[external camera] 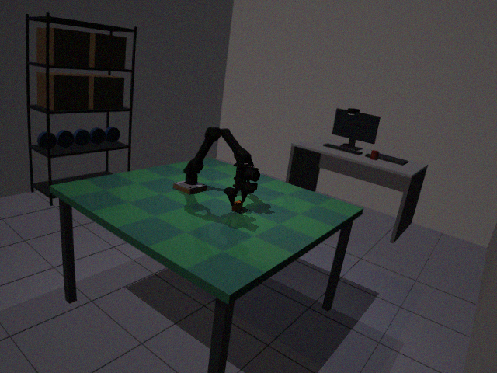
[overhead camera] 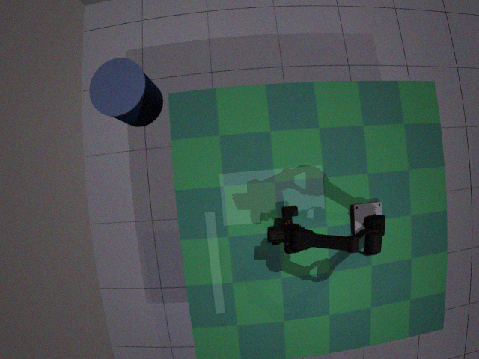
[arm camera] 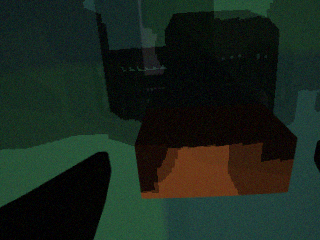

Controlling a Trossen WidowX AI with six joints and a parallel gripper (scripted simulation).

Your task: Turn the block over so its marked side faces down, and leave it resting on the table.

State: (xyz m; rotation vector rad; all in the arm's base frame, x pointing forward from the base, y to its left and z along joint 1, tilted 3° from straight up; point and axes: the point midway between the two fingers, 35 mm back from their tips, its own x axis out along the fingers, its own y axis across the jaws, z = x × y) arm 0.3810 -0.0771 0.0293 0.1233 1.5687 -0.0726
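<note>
The orange block [overhead camera: 285, 223] [external camera: 238, 207] [arm camera: 200, 170] sits on the green chequered table [overhead camera: 386, 150] [external camera: 172, 241]. The wrist view shows one orange side, partly in shadow, and a very dark face above it. I cannot make out a mark on either face. My gripper [external camera: 238, 202] [arm camera: 212, 156] is open and low, with its fingertips down beside the block. In the wrist view one finger is left of the block and the other just shows at the right edge, with a gap on each side. The arm hides most of the block in the top view.
The arm's pale base plate [overhead camera: 365, 212] [external camera: 188, 186] stands on the table. Off the table are a blue cylinder [overhead camera: 117, 87], a shelf rack [external camera: 90, 148] with boxes, and a desk [external camera: 361, 159] with a monitor [external camera: 355, 125]. Arm shadows cross the tabletop.
</note>
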